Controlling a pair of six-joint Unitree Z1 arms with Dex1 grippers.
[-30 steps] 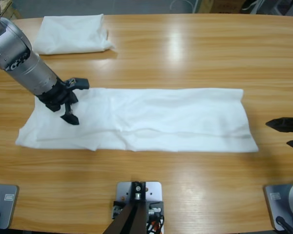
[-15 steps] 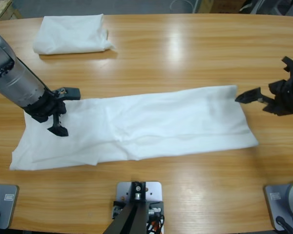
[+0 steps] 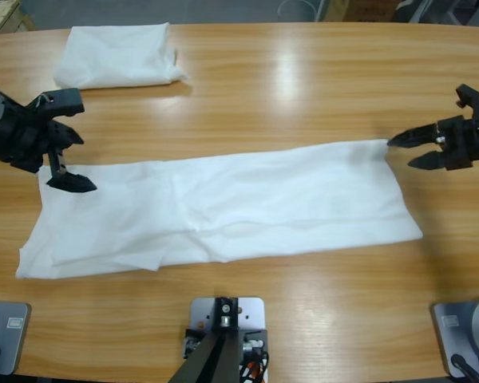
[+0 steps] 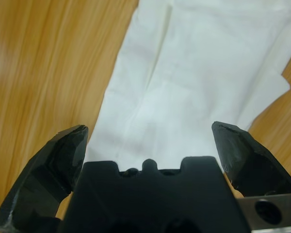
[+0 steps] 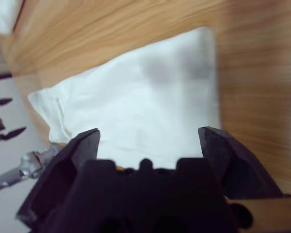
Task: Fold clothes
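A white T-shirt (image 3: pixel 223 203), folded into a long strip, lies across the middle of the table, its left end nearer the front. My left gripper (image 3: pixel 81 144) hovers open at the strip's far left corner with nothing in it. In the left wrist view the white T-shirt (image 4: pixel 184 73) runs away between the spread jaws of the left gripper (image 4: pixel 150 133). My right gripper (image 3: pixel 399 154) is open at the strip's far right corner, one jaw tip at the cloth's edge. In the right wrist view the T-shirt (image 5: pixel 150 92) lies just ahead of the right gripper (image 5: pixel 149 132).
A folded white bundle (image 3: pixel 116 56) sits at the back left of the wooden table (image 3: pixel 287 88). Bare wood runs along the back and along the front edge.
The left arm drew back to the left off the shirt's end. The right gripper came in from the right edge to the far right corner. The shirt's left end slid toward the front.
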